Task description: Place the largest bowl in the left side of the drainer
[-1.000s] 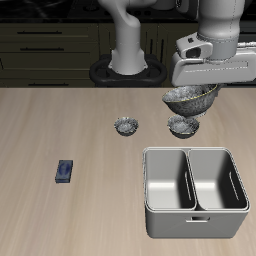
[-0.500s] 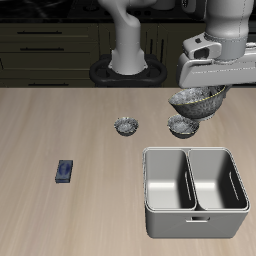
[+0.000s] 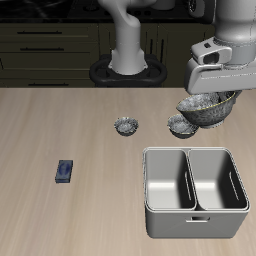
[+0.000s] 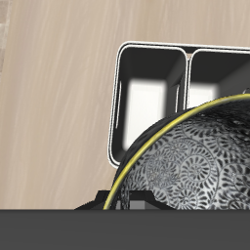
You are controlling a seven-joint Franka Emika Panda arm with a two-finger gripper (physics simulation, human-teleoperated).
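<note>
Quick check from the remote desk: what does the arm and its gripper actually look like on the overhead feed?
The arm is glossy white with smooth rounded segments, rising from a dark round base ring. The gripper hangs from a boxy white hand with dark seams and a small dark mark on its face. No cables or lettering are visible; the jaws are mostly hidden.

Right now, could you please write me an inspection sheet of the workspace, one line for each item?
Surface: light wooden table, no spills seen.
Job's things: the largest bowl is carried in the air, behind the drainer; both drainer compartments hold nothing.
Clutter: two smaller speckled bowls stand on the table behind the drainer; a small blue object lies nearer the front edge, apart from everything.
Grippers: the gripper holds the largest bowl; the fingers are hidden behind it.
Cables: nothing seen.
Surroundings: dark cabinets behind the table; the robot base stands at the back.
</note>
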